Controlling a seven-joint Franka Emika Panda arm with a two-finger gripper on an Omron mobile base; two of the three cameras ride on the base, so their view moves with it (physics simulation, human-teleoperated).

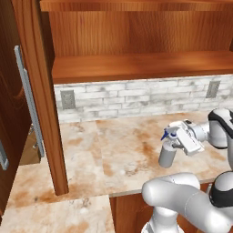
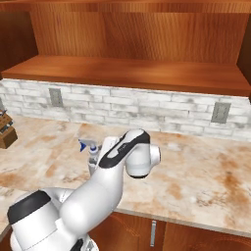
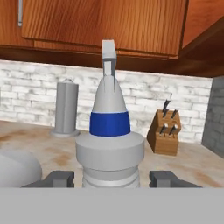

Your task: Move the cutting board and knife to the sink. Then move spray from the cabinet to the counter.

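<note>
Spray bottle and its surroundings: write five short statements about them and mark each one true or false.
1. The spray stands upright on the counter. True.
2. The spray sits on the cabinet shelf. False: it is down on the counter, below the shelf.
3. The end effector has a finger on either side of the bottle's body. True; whether the fingers press on it cannot be told.
4. A knife block stands on the counter beyond the spray in the hand view. True.
5. The backsplash behind the counter is plain wood. False: it is whitish brick with outlets.
</note>
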